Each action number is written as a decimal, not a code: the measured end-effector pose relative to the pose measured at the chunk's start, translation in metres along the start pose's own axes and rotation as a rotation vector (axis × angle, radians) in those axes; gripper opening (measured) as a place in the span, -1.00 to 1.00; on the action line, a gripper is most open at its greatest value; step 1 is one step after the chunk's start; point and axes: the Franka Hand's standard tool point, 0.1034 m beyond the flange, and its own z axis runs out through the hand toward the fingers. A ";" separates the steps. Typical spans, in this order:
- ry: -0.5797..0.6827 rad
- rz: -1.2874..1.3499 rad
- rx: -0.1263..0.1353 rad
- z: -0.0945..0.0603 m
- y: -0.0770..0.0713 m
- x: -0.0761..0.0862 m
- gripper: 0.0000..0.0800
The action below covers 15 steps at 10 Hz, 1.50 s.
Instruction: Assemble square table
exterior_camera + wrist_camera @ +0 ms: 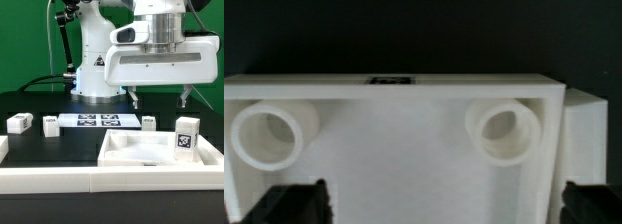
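My jaws hang spread wide and empty over the large white plastic square top point(140, 152) on the black counter point(40, 105). Small white block legs point(49, 124) and the marker board point(97, 120) lie beyond it.

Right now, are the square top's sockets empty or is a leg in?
A leg is in. The wrist view shows both visible sockets on the square top as open holes, nothing inside.

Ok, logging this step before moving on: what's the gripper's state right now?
Gripper: open, holding nothing, fingers spread wide above the square top.
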 end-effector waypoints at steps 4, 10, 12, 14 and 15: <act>0.001 -0.066 -0.008 0.013 0.004 -0.029 0.62; -0.017 -0.103 -0.019 0.028 0.004 -0.074 0.62; -0.030 -0.105 -0.022 0.031 0.006 -0.083 0.62; -0.063 -0.103 -0.025 0.032 0.006 -0.085 0.62; -0.061 -0.113 -0.025 0.033 0.008 -0.083 0.62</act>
